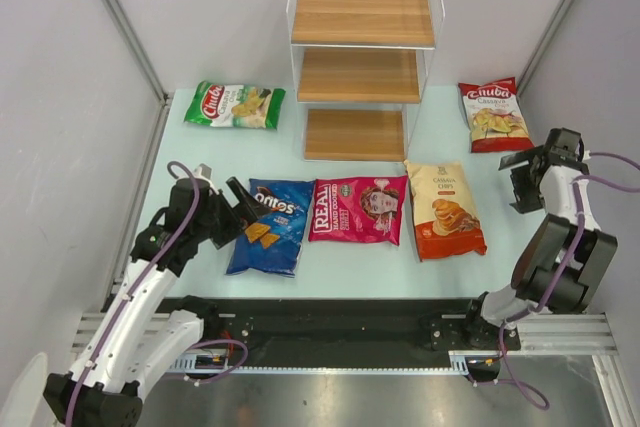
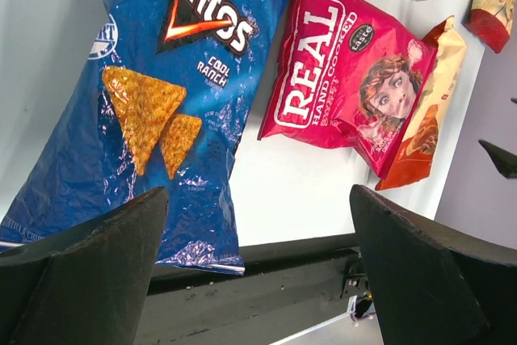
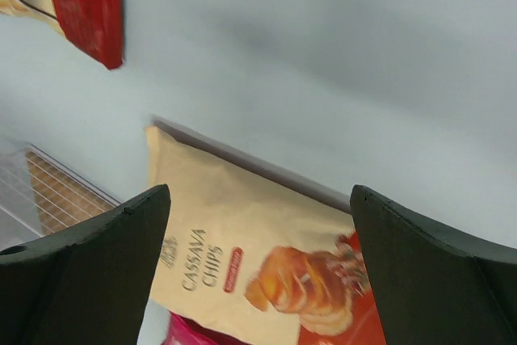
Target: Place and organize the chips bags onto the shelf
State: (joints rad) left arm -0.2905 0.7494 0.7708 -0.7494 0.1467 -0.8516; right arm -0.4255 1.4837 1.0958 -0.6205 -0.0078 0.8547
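left pincer (image 1: 242, 209) standing wide apart, empty, hovering over blue bag (image 1: 272, 237) edge | right pincer (image 1: 520, 183) likewise apart, empty | bags all lying flat on worktop (image 1: 340, 282), shelf (image 1: 360, 75) holding none | bags seeming light, slippery, crushable; pinching a crimped end seam looking safest

We see white links and black joints on the left arm (image 1: 150, 292). Purple cables (image 1: 610, 184) trail along both arms. The right gripper (image 3: 258, 191) is black.
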